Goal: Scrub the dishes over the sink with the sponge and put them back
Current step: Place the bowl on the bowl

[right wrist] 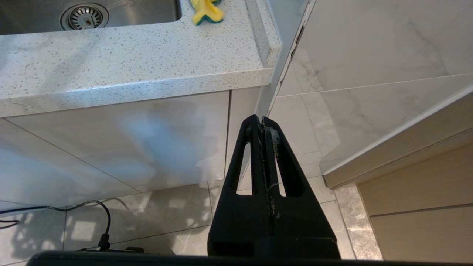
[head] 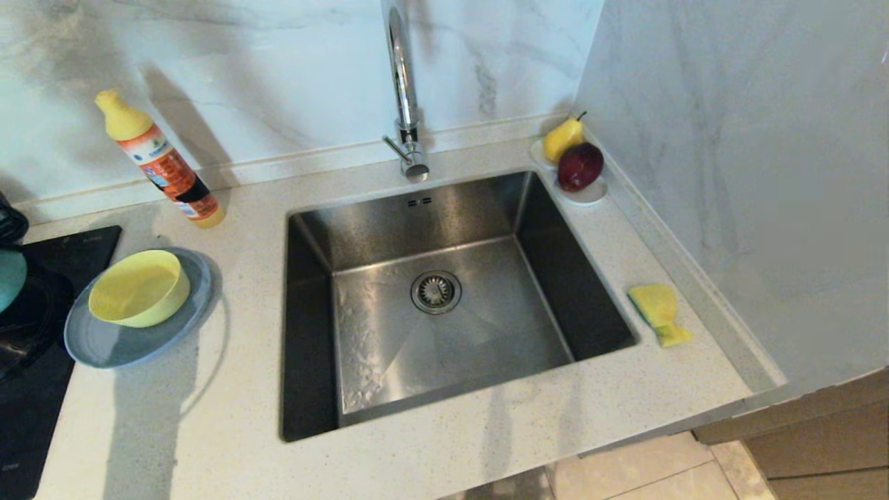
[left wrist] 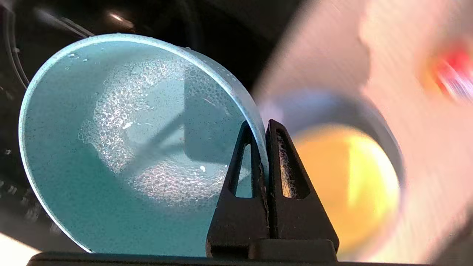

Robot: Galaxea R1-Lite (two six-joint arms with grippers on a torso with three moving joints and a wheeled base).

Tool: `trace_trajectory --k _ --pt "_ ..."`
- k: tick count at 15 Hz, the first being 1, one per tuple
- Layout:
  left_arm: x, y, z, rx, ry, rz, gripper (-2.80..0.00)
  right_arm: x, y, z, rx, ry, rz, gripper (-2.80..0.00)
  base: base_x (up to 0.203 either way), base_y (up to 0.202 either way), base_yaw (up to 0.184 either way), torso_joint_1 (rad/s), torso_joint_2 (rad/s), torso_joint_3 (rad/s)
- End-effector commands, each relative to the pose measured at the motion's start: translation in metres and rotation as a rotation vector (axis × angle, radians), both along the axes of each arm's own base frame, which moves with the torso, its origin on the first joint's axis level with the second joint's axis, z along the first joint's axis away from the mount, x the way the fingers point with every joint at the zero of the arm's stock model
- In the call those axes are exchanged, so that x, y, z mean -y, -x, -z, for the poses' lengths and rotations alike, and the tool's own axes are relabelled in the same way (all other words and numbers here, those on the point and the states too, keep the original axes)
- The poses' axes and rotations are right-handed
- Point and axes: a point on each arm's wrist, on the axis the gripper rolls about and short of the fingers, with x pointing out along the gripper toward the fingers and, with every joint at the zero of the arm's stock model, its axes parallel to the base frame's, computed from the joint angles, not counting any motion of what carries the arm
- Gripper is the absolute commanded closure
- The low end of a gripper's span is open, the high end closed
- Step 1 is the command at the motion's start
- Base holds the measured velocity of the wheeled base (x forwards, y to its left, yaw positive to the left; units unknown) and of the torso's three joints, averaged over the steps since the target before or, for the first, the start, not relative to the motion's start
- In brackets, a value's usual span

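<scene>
a: where's the left gripper (left wrist: 263,127) right now?

b: at the far left edge of the head view, over the dark cooktop (head: 42,389). its two black fingers (left wrist: 286,166) are pinched tight on the rim of the teal-blue bowl (left wrist: 122,147), one inside the wall and one outside. the bowl is tipped up on edge, with wet foam and droplets across its inside.

a: and the other dishes?

b: the yellow-green bowl (head: 139,288) sits inside the grey-blue plate (head: 111,340), on the counter (head: 229,417) just left of the sink (head: 444,298) and partly overlapping the cooktop's edge. in the left wrist view they show as a blur just beyond the gripper.

a: the sponge?

b: the sponge (head: 660,314) lies on the counter to the right of the sink, near its rim, yellow face up with a sliver of green beneath, well apart from both grippers.

a: anything crowding the area?

b: a detergent bottle (head: 161,161) stands on the counter behind the plate. the tap (head: 404,90) rises behind the basin. a small white dish (head: 587,194) with a pear (head: 562,137) and a red apple (head: 580,165) sits in the back right corner. the sink holds nothing but its drain (head: 435,292).

a: right arm?

b: the right gripper (right wrist: 261,123) hangs parked above counter level, in front of the cabinet (right wrist: 111,140), fingers pressed together on nothing.
</scene>
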Motion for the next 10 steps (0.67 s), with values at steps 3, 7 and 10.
trace_trajectory --k 3,7,10 --pt "0.061 0.001 -0.023 0.009 -0.025 0.164 0.0 0.0 0.0 0.0 0.0 0.0 -0.001 0.0 0.0 0.0 0.0 0.0 0.0 0.0" --pt "0.102 -0.021 -0.005 -0.082 -0.014 0.266 0.0 0.0 0.0 0.0 0.0 0.0 -0.001 0.0 0.0 0.0 0.0 0.0 0.0 0.0" --pt "0.121 -0.03 0.017 -0.179 -0.044 0.267 0.0 0.0 0.0 0.0 -0.001 0.0 -0.001 0.0 0.0 0.0 0.0 0.0 0.0 0.0"
